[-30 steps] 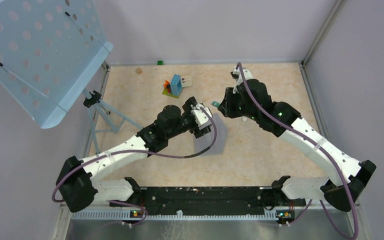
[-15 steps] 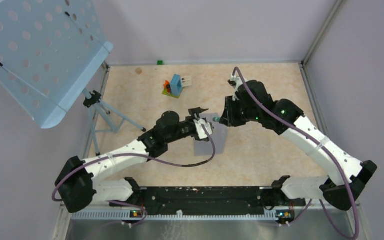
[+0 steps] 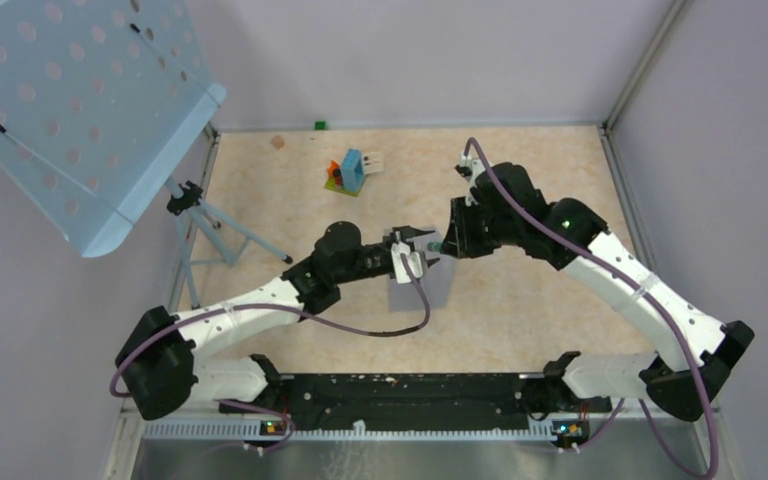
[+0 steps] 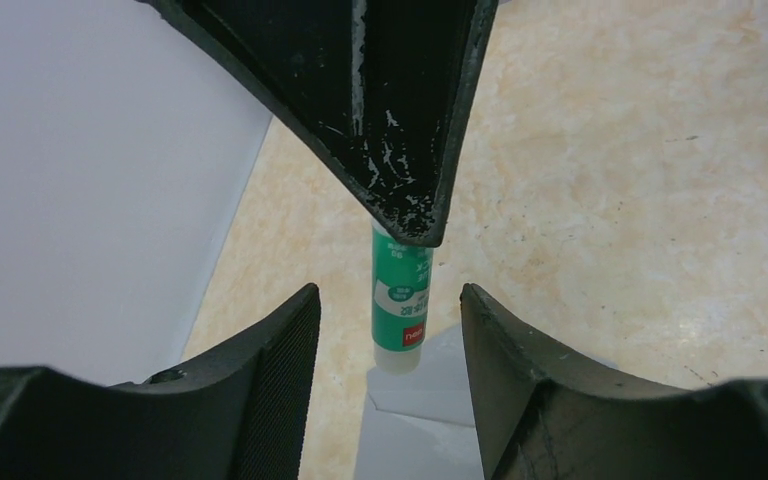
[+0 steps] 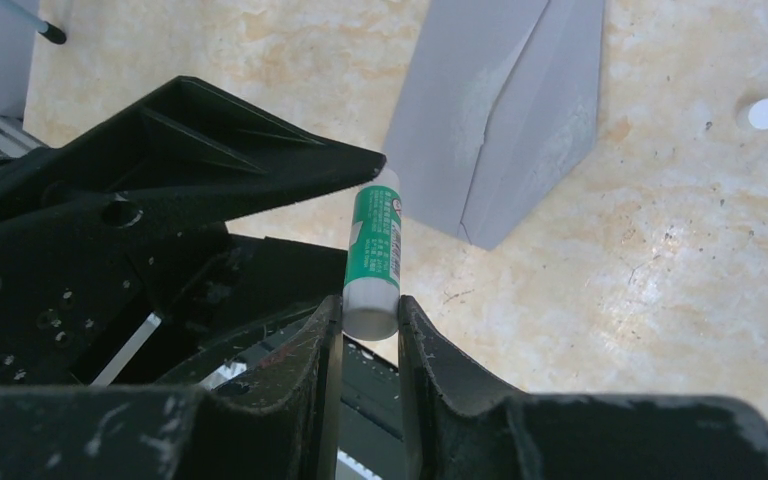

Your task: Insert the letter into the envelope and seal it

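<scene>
A: So, right fingers [image 5: 305, 390], status?
B: Narrow, clamped on one end of a white glue stick with a green label [image 5: 375, 245]. There's a pad on each side of it with no gap. The rest of the stick pokes out past the tips.
A: Left fingers [image 4: 270, 385]?
B: Partway open, straddling the free end of the glue stick. The left wrist view shows a gap on each side, so no grip. In the right wrist view one left fingertip overlaps the stick's far end. Can't tell if it touches there.
A: Anything held on the left?
B: Nothing.
A: Envelope?
B: The flat grey paper envelope [image 3: 440, 285] lies on the pale tan marbled counter [image 3: 520, 180], mid-counter, right under where the two arms meet. Its pointed flap is folded out, flat on the counter. The stick's free end hangs over the flap's point. Can't tell whether it touches the paper.
A: Arms?
B: Both reach in toward the centre, tips facing each other, nearly nose to nose.
A: Other stuff?
B: A blue-orange-green block cluster [image 3: 348, 172] sits near the far edge, well apart from the envelope. A light blue perforated stand [image 3: 80, 110] is off the left side.
</scene>
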You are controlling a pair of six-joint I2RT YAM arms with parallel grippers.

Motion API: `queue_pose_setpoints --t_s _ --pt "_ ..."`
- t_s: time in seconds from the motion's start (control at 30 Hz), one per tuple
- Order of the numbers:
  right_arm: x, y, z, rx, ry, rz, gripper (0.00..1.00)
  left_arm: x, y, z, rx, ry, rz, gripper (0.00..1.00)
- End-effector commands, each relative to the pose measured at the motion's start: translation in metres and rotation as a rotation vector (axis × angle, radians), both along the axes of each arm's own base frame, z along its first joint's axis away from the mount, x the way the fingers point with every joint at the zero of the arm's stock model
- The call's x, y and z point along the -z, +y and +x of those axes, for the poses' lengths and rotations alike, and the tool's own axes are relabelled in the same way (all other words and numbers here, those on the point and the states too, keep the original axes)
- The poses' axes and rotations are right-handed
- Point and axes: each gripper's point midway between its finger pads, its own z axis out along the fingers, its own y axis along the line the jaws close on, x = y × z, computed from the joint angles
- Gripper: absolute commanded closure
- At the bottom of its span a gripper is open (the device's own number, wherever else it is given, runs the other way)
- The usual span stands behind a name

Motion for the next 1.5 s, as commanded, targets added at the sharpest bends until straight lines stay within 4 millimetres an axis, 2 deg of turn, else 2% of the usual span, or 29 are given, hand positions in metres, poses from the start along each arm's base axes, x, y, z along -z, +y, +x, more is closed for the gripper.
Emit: queue_pose_setpoints --t_s 0.0,0.2,0.47,0.73,0.97,1.13,1.2,1.37,1.47 --pt "-0.028 0.0 -0.003 -0.001 -0.042 0.064 1.0 -0.018 -0.013 -0.006 0.065 -0.019 -0.062 0.42" --pt "-0.03 0.0 -0.005 -0.007 -0.035 0.068 1.0 -0.012 -0.016 -0.003 0.06 -0.014 -0.059 0.47" --pt "-0.026 0.001 -0.007 -0.015 -0.021 0.068 1.0 -0.018 -0.017 -0.002 0.059 -0.024 -0.092 0.52" --pt "-0.024 0.0 -0.009 -0.011 -0.018 0.068 1.0 -0.011 -0.025 -0.005 0.084 -0.002 -0.087 0.58" --pt "-0.02 -0.002 -0.009 -0.003 -0.011 0.061 1.0 -0.013 -0.033 -0.007 0.102 0.027 -0.096 0.78" --pt "-0.026 -0.003 -0.009 0.006 -0.028 0.081 0.83 -0.017 -0.036 -0.004 0.085 0.068 -0.114 0.91" --pt "-0.027 -0.004 -0.009 0.011 -0.034 0.085 0.77 -0.02 -0.035 -0.004 0.081 0.08 -0.123 0.99" --pt "-0.03 -0.008 -0.007 0.032 -0.056 0.09 0.61 -0.021 -0.035 -0.005 0.071 0.149 -0.127 1.0" --pt "-0.036 -0.011 -0.006 0.047 -0.082 0.098 0.46 -0.017 -0.035 -0.005 0.065 0.184 -0.11 1.0"
